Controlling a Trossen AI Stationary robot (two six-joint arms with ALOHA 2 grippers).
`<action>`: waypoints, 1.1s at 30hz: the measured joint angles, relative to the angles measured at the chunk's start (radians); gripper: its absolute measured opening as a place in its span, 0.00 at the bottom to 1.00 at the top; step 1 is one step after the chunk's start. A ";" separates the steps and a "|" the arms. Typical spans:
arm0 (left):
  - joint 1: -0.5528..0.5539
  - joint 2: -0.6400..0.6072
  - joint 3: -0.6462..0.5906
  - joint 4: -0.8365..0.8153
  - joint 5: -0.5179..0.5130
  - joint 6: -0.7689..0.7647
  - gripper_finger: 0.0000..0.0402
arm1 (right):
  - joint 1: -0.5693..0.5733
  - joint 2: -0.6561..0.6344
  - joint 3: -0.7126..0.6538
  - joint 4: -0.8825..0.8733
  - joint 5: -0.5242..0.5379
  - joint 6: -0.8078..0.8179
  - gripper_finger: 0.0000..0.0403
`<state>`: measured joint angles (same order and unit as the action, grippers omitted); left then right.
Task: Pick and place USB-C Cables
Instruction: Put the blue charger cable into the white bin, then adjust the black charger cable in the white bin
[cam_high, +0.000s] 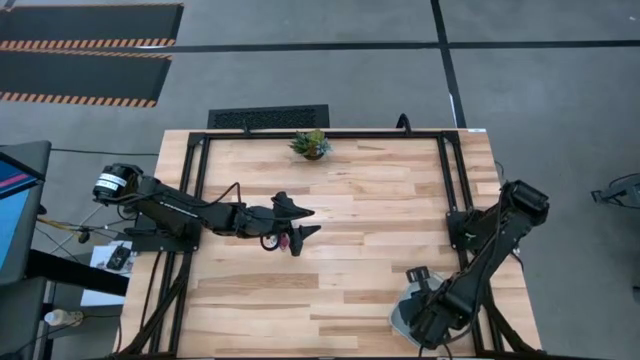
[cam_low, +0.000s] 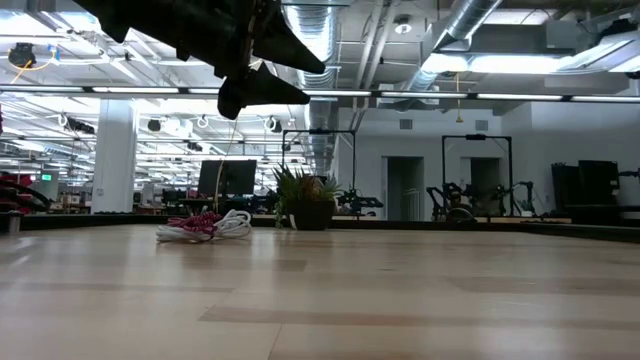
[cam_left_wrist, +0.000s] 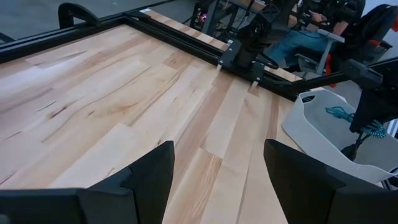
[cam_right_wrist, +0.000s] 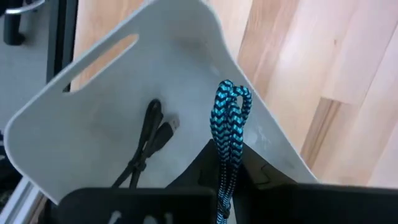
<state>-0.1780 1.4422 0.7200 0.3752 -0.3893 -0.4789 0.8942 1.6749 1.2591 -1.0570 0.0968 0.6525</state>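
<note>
The maroon cable and the white cable lie bundled together on the table. In the high view the maroon cable shows just under my left gripper. That gripper hangs open above them and touches nothing. My right gripper is shut on the teal cable over the white tray at the table's near right. The black cable lies in that tray. The left wrist view shows my open left gripper over bare wood. My right gripper pinches the teal cable between its two fingers, along the bundle's length. The looped end sticks out past the fingertips, clear above the tray's floor. The fingers themselves hide how far back the cable reaches.
A small potted plant stands near the far edge. A black metal frame runs round the table. The white tray sits at the near right corner. A broad stretch of wood lies between the two arms.
</note>
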 joint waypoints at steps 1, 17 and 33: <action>0.000 0.000 0.000 0.000 0.000 0.000 0.59 | 0.000 0.000 0.000 -0.001 -0.009 0.000 0.09; 0.000 0.000 0.000 -0.004 0.000 0.000 0.59 | 0.013 0.000 0.000 -0.005 -0.046 0.014 0.29; 0.000 0.000 0.000 -0.004 -0.009 -0.001 0.59 | 0.018 -0.033 0.000 0.036 -0.257 0.194 0.55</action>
<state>-0.1778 1.4422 0.7200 0.3714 -0.3981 -0.4801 0.9119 1.6417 1.2591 -1.0210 -0.1600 0.8463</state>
